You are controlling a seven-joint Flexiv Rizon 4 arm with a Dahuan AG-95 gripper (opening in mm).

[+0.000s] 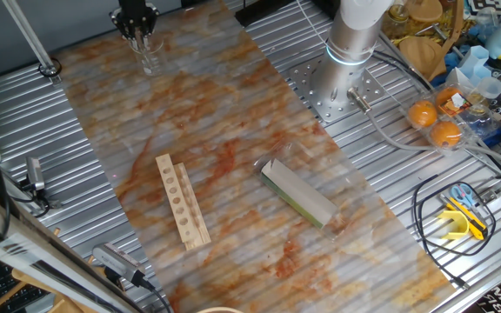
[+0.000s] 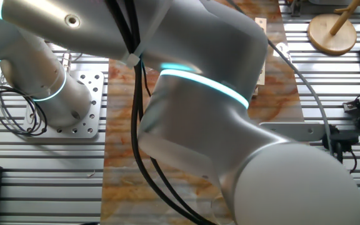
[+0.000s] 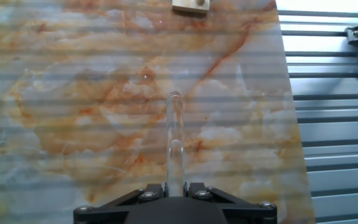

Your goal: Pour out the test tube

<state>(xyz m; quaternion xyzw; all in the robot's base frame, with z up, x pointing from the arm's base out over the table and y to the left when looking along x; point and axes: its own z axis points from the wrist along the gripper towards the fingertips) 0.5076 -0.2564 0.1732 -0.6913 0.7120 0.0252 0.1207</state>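
Note:
A clear glass test tube (image 3: pixel 174 143) sticks out from between my gripper's (image 3: pixel 175 186) two black fingers and points down at the marbled mat (image 3: pixel 73 93). The jaws are shut on its near end. Its far end hangs above the mat, and I cannot tell whether anything is in it. In one fixed view the gripper (image 1: pixel 136 31) is at the far end of the mat with the tube (image 1: pixel 150 56) hanging below it. In the other fixed view the arm (image 2: pixel 186 112) hides both gripper and tube.
A wooden test tube rack (image 1: pixel 182 202) lies flat on the mat (image 1: pixel 233 130), and its end shows at the top of the hand view (image 3: pixel 190 5). A green and white box (image 1: pixel 298 193) lies to its right. Ribbed metal table (image 3: pixel 334 124) borders the mat.

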